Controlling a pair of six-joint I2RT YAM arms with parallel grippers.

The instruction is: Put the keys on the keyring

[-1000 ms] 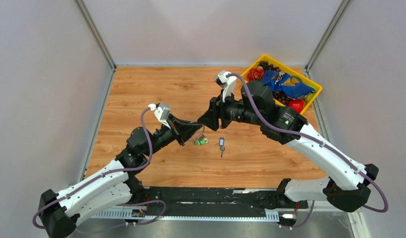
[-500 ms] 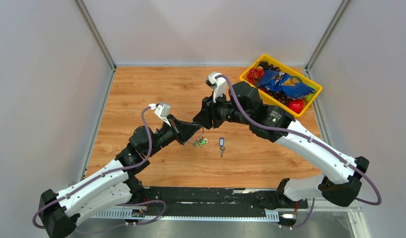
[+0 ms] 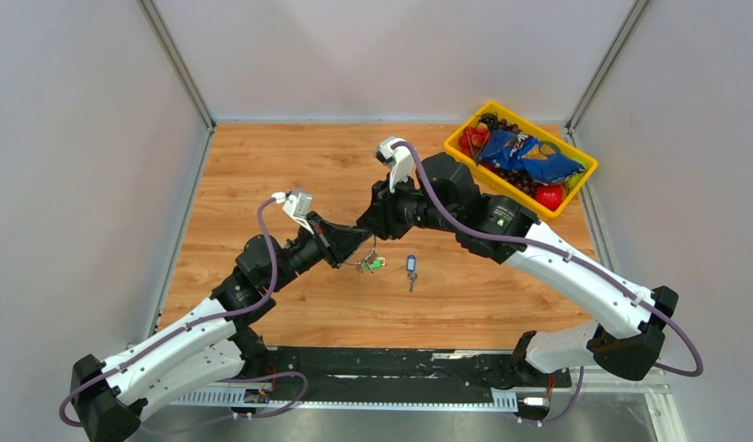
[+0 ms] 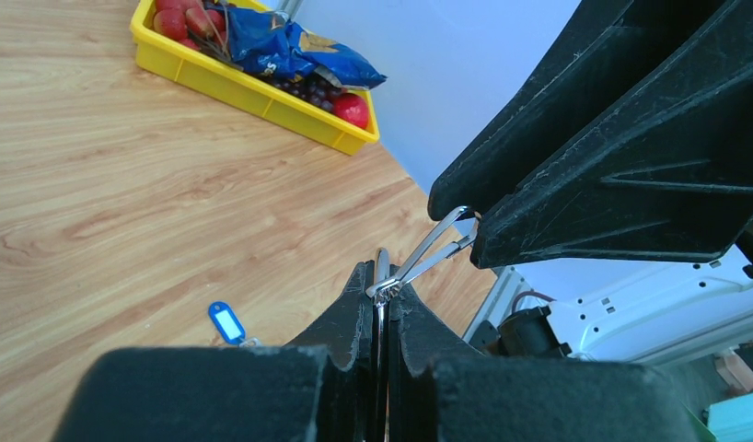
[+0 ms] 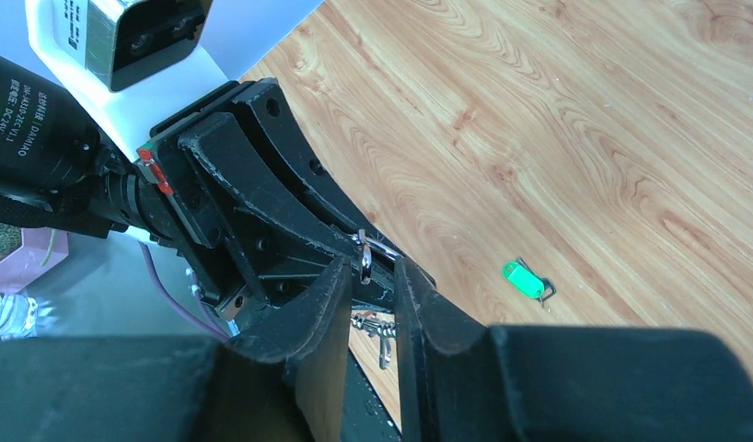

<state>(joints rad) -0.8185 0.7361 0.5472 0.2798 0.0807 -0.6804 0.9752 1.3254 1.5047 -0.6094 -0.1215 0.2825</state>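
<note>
My left gripper (image 3: 357,247) (image 4: 382,282) is shut on the silver keyring (image 4: 381,264), held edge-on above the table. A thin wire loop (image 4: 434,244) runs from the ring up to my right gripper's black fingers (image 4: 594,175). My right gripper (image 3: 369,231) (image 5: 365,269) is open, its jaws a narrow gap apart with the ring (image 5: 363,261) between them. A short chain with a clasp (image 5: 380,333) hangs below. The green-tagged key (image 3: 374,264) (image 5: 525,279) is just under the grippers. The blue-tagged key (image 3: 411,266) (image 4: 225,323) lies on the wood to the right.
A yellow bin (image 3: 575,194) (image 4: 262,93) with fruit and a blue snack bag stands at the back right corner. Grey walls close the table on three sides. A black rail (image 3: 382,364) runs along the near edge.
My right arm has moved left to meet the left gripper, and its jaws have narrowed round the ring. The left gripper has kept its hold and barely moved.
</note>
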